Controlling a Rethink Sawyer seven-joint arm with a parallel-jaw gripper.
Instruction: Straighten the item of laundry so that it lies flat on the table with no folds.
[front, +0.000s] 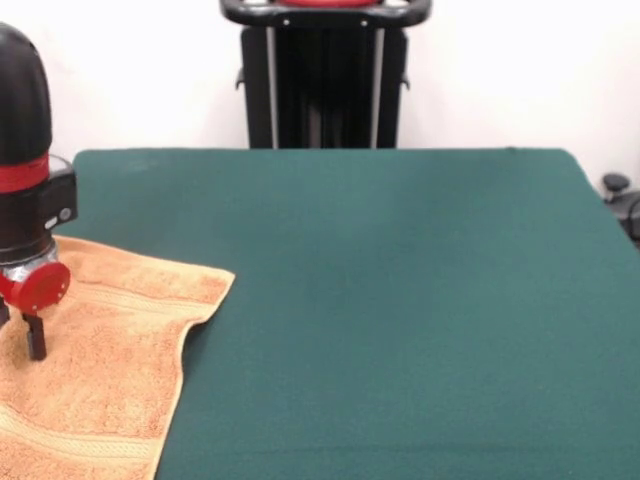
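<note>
The orange-tan terry towel (110, 390) lies at the table's near left corner in the front view, and the picture's left and bottom edges cut it off. A woven band stripe runs near its far edge and another near the bottom. Its right edge bends in a slight wave below the far right corner. The dark green table (400, 300) fills most of the view. My gripper (22, 345) hangs from the red and black wrist at the far left, down on the towel's left part and touching the cloth. The picture's edge partly cuts it off.
The robot's black pedestal (325, 75) stands behind the table's far edge at the top middle. A dark object (622, 200) shows beyond the table's right edge. The green top to the right of the towel is bare.
</note>
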